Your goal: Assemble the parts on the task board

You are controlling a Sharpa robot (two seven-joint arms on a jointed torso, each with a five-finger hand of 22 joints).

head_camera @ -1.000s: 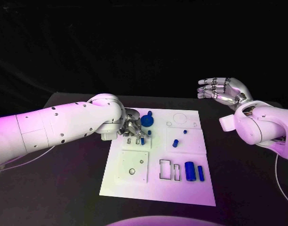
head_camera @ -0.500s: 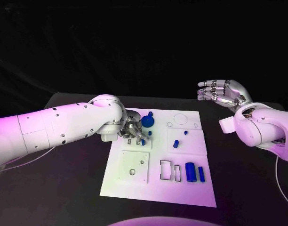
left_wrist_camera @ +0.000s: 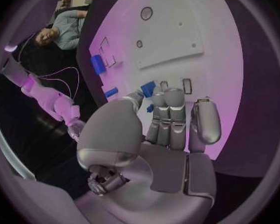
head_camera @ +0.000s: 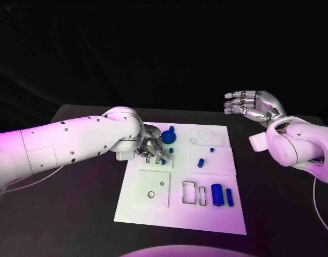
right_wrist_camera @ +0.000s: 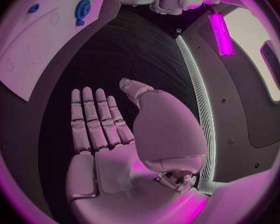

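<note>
It was a robotics lab or demo space: a black table (head_camera: 79,176) against a black backdrop (head_camera: 164,48) carried a white task board (head_camera: 153,211) with blue parts (head_camera: 217,194), under coloured lighting from a glowing strip (right_wrist_camera: 219,29).

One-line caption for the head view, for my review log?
Left hand works at small blue parts on the white task board; right hand hovers open beyond the board's far right corner.

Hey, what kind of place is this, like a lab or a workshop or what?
Probably a robotics test lab. A white task board with blue parts lies on a black table against darkness; the left hand works at the board and the right hand is raised, open.
</note>
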